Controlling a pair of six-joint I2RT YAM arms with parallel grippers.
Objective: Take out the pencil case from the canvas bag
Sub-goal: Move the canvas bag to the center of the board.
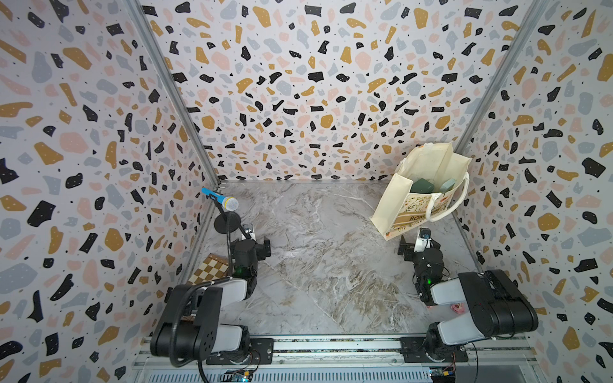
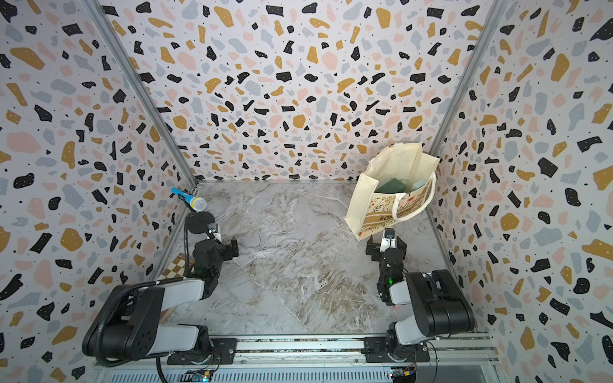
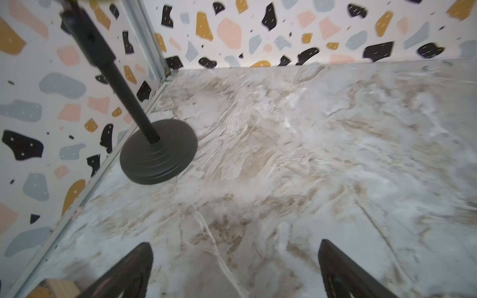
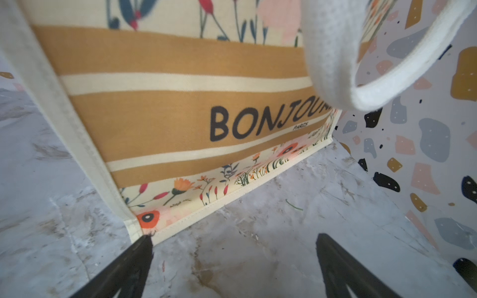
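Right gripper (image 4: pixel 233 237), wide and empty, has one fingertip (image 4: pixel 144 245) just at the bag's (image 4: pixel 180 116) bottom corner. The lettered side rises straight ahead, its open mouth above. Deeper inside lie a dark green item (image 1: pixel 422 186) and a paler item (image 1: pixel 448 185); which is the pencil case I cannot tell. Left gripper (image 3: pixel 235 243), also wide and empty, is well apart, so the right arm is nearer.

The canvas bag (image 1: pixel 398 202) was seen standing open in the far right corner of the marble table (image 1: pixel 325 265), with a dark green item (image 1: pixel 422 186) and a pale grey-green item (image 1: pixel 448 185) lodged inside. The right gripper (image 1: pixel 418 240) was held just before the bag's near bottom corner. The left gripper (image 1: pixel 251 239) was set close beside the black stand (image 1: pixel 221 225) of a blue microphone (image 1: pixel 219 198), and a checkered board (image 1: pixel 209 270) was partly covered by that arm.
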